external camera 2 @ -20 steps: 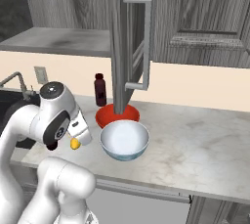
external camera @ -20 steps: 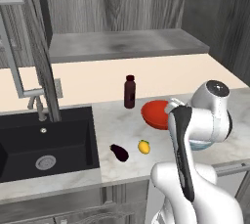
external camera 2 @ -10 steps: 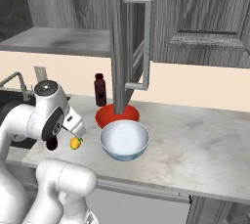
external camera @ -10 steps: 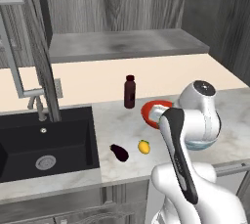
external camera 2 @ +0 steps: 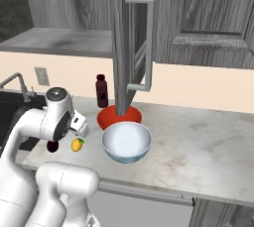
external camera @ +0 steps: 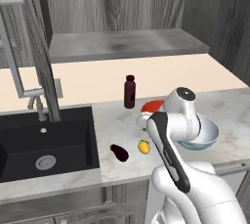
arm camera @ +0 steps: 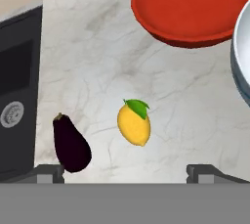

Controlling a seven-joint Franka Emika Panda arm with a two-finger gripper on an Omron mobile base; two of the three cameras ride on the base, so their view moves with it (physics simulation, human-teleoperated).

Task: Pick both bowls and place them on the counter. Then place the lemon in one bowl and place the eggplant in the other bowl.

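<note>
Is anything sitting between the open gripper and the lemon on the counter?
Nothing visible does. In the hand view the lemon lies on bare counter just ahead of the open gripper. The eggplant lies off to one side, apart from it; the red bowl sits farther on.

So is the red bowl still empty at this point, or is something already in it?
Empty. In the hand view the red bowl shows a bare interior, while the lemon and eggplant both lie on the counter.
</note>
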